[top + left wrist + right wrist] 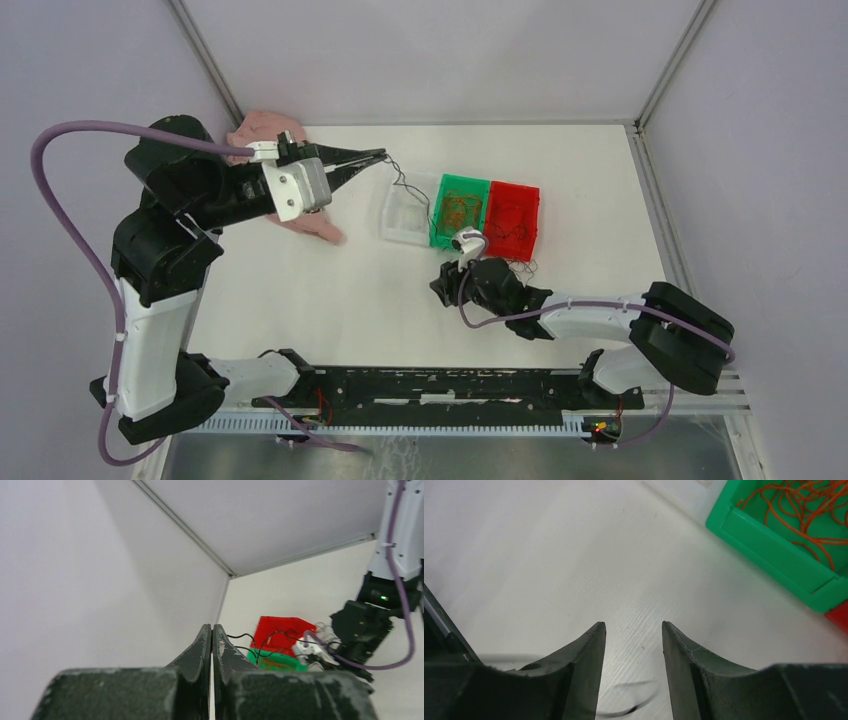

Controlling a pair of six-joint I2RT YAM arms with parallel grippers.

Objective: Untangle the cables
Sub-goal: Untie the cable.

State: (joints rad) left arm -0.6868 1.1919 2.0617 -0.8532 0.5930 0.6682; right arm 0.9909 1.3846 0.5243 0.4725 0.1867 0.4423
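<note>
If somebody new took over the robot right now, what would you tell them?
Left gripper: fingers shut on a thin black wire, lifted, its far end down by the green bin.
Right gripper: open, empty, low over the table beside that bin.
Done so far: orange wires lie in the green bin; dark strands in the red bin.
Left to do: pull the black wire free and bin it.

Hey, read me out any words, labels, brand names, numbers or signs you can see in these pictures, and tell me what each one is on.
None: no view shows any readable text.
The clear bin, green bin and red bin are unmarked.
The small lights at the near edge are only glows, not signs.
</note>
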